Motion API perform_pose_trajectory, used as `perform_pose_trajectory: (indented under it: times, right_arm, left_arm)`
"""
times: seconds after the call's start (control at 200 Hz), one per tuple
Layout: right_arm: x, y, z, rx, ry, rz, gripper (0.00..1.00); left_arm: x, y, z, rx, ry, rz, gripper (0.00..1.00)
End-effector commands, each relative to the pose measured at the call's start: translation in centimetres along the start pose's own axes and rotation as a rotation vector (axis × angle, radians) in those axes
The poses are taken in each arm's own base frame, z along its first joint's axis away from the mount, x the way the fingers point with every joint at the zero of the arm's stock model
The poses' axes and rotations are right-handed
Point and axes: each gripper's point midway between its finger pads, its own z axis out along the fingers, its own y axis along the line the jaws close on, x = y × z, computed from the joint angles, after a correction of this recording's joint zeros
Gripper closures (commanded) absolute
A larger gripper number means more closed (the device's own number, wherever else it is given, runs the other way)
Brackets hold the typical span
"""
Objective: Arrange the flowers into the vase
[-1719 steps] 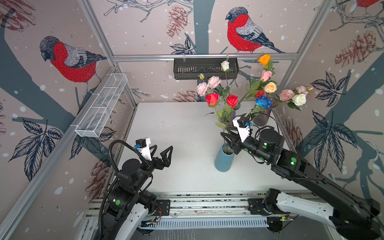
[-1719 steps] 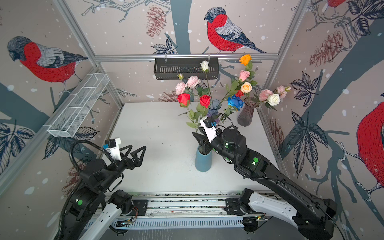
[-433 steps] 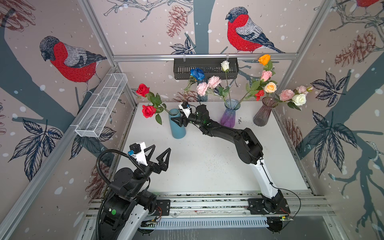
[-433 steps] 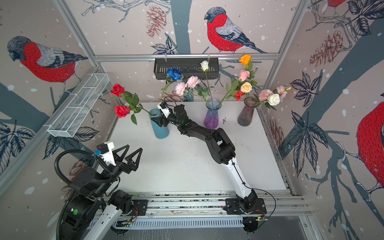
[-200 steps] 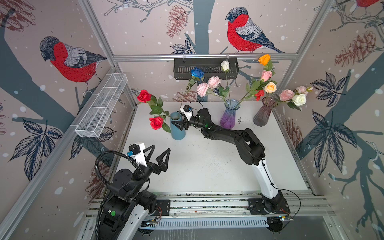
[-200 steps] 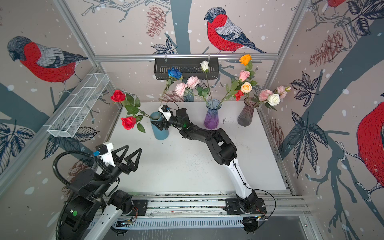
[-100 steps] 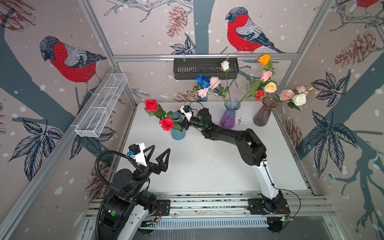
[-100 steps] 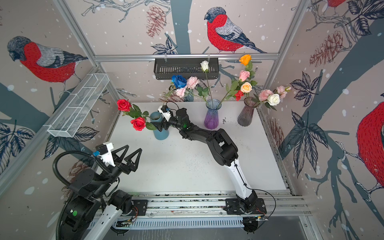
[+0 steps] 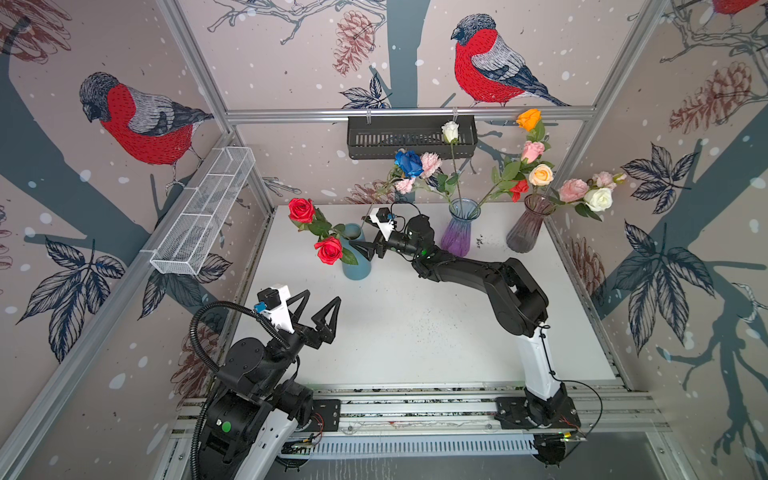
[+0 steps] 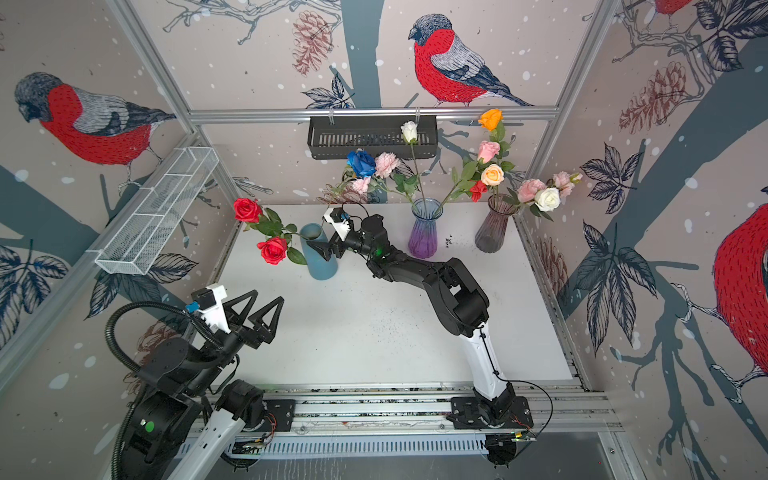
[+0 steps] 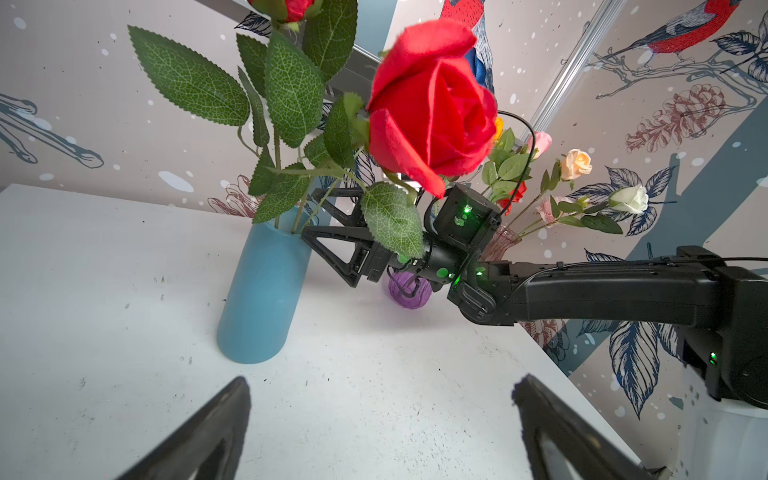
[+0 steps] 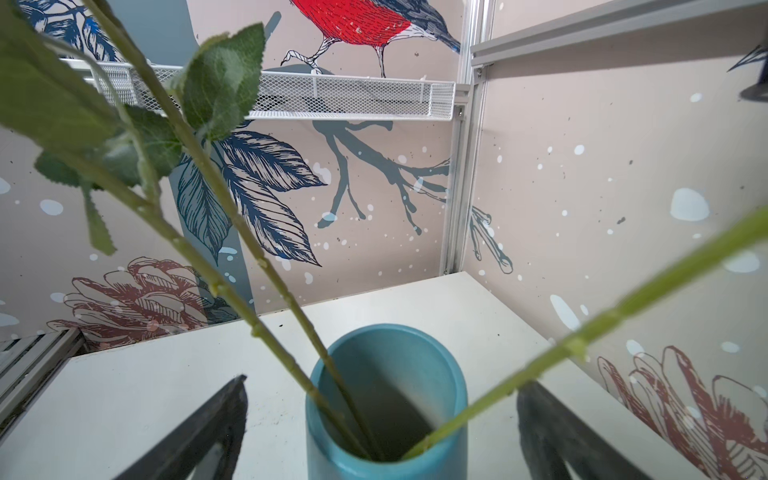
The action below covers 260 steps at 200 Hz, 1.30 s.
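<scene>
red roses (image 9: 329, 249) drooped lower, blue vase (image 9: 356, 268) just beside spread right gripper (image 9: 360, 248)

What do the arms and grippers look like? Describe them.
The left arm and right arm are black with white lower links and green lights. The left gripper and right gripper have black triangular open-frame jaws and white camera mounts. A ribbed black hose loops by the left arm; black wire follows the right.
</scene>
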Motion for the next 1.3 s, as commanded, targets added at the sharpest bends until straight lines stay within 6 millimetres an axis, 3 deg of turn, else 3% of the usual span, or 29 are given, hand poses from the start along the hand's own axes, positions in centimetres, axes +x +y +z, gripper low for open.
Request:
perform_pose_trajectory:
  times: [0.0,0.12,0.24,0.315,0.4,0.55,0.766,0.836,0.881,0.961,1.121,1.296]
  right_arm:
    - [-2.1,-0.2,-1.0,0.015,-0.056,-0.043,0.01]
    - [-3.2,0.0,-2.3,0.02,-0.077,-0.042,0.05]
    - [-4.9,-0.2,-3.2,0.049,-0.104,0.002,0.17]
    - [-5.7,-0.7,-3.2,0.082,-0.103,0.042,0.32]
    - [-6.1,-1.4,-2.4,0.134,-0.073,0.079,0.57]
    - [-6.3,-2.8,-0.8,0.241,-0.025,0.119,0.81]
    - [-6.8,-2.2,0.7,0.236,-0.019,0.113,0.83]
    - [-7.1,-1.6,0.8,0.204,-0.02,0.11,0.73]
    - [-7.3,-1.1,0.6,0.196,-0.02,0.108,0.67]
    - [-7.4,-0.6,-0.7,0.219,-0.019,0.113,0.63]
    - [-7.3,-1.9,-3.6,0.386,0.001,0.186,0.6]
    - [-7.9,-3.4,-3.2,0.435,0.013,0.219,0.59]
  left_arm:
    - [-0.4,0.0,-0.1,-0.002,-0.015,0.017,0.01]
    - [-0.5,0.0,-0.1,-0.003,-0.016,0.017,0.01]
    - [-0.4,0.0,-0.1,-0.006,-0.014,0.014,0.01]
    - [-0.4,0.0,-0.1,-0.007,-0.013,0.013,0.01]
    - [-0.4,0.0,-0.1,-0.007,-0.014,0.013,0.01]
    - [-0.4,0.1,0.0,-0.008,-0.012,0.013,0.01]
    - [-0.4,0.1,0.0,-0.008,-0.013,0.014,0.01]
    - [-0.4,0.1,0.0,-0.008,-0.012,0.014,0.01]
    - [-0.4,0.1,-0.1,-0.008,-0.013,0.014,0.01]
    - [-0.4,0.1,-0.1,-0.008,-0.013,0.015,0.01]
    - [-0.4,0.0,0.0,-0.003,-0.012,0.014,0.01]
    - [-0.1,0.0,0.4,-0.002,0.004,0.014,0.01]
